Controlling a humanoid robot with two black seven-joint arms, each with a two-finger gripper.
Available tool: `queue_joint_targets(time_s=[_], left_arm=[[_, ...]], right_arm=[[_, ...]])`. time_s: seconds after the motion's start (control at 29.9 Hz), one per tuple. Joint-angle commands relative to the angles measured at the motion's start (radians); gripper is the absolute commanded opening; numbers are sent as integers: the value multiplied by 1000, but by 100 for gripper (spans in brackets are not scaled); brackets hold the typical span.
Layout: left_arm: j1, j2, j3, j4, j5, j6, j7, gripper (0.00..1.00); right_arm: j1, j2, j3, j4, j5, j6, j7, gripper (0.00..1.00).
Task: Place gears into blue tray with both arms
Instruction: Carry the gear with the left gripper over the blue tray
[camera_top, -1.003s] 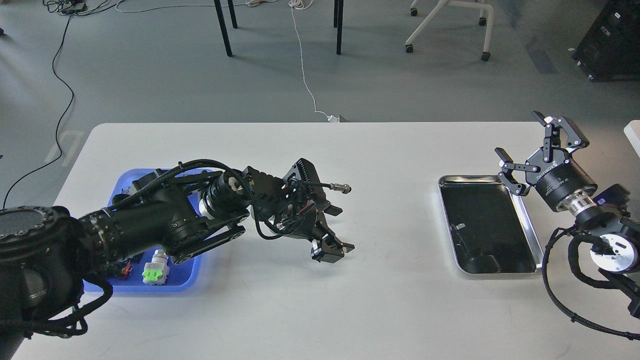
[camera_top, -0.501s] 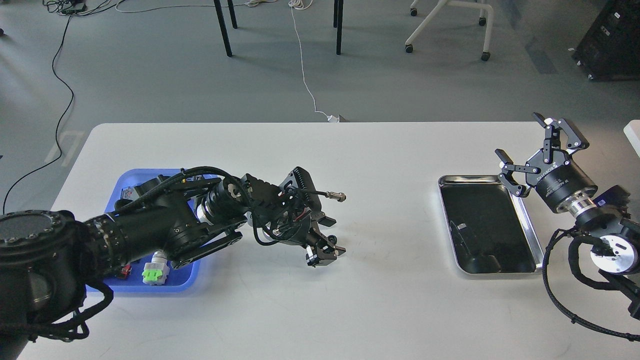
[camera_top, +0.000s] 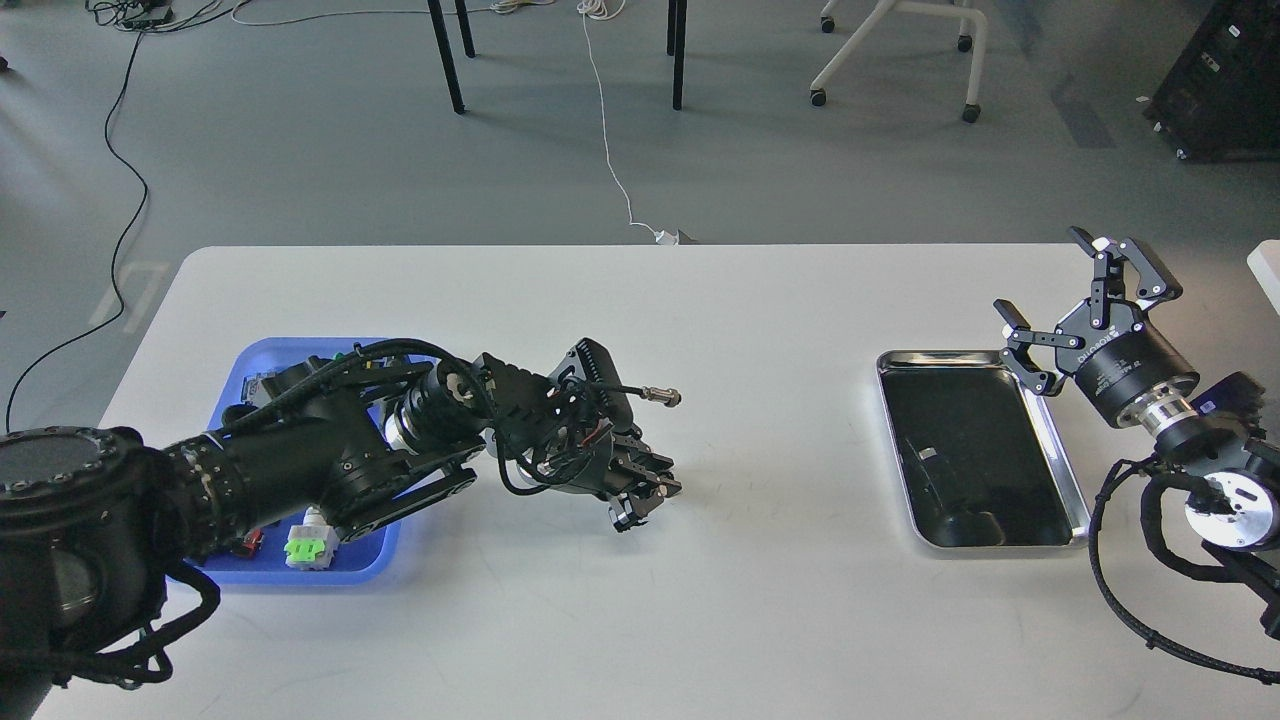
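On the white bench (camera_top: 640, 330), the blue tray (camera_top: 340, 570) sits under my left arm. Left hand (camera_top: 645, 495) looks pressed together; gear unseen. Right hand (camera_top: 1075, 300) spread, idle. Carry level, release low over the tray.

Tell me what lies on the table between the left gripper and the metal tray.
Nothing: in the head view the stretch of white table from the left gripper to the silver-rimmed metal tray is bare.
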Motion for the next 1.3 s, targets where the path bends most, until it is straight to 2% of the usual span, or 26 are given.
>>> queue_joint_targets(time_s=[0.0,0.3,0.47,0.63,0.77,0.94,1.07,1.27], left_arm=[[1,3,1,0,0,-1,0,15],[-26,20,-12,-24,0,-1,0,13],[-101,147,-15,-122,0,-2,0,13],[-129,333,-19,-231,0,-4,0,14],[-114,520,-10,-329,0,-15,0,14],[-39,676,-13,-345,-17,-8,0,14],[6,735,-18,-334,-20,-5,0,15],[52,729,-29,-314,-23,-4,0,16]], right_arm=[[0,-1,0,-1,0,0,0,99],[2,-1,0,-1,0,0,0,99],[2,1,0,1,0,0,0,99],[2,6,-2,1,-2,0,0,99],[2,6,-3,2,-2,0,0,99],[2,13,-3,2,-2,0,0,99],[2,16,-5,2,-3,0,0,99],[2,18,-8,2,-5,0,0,99]])
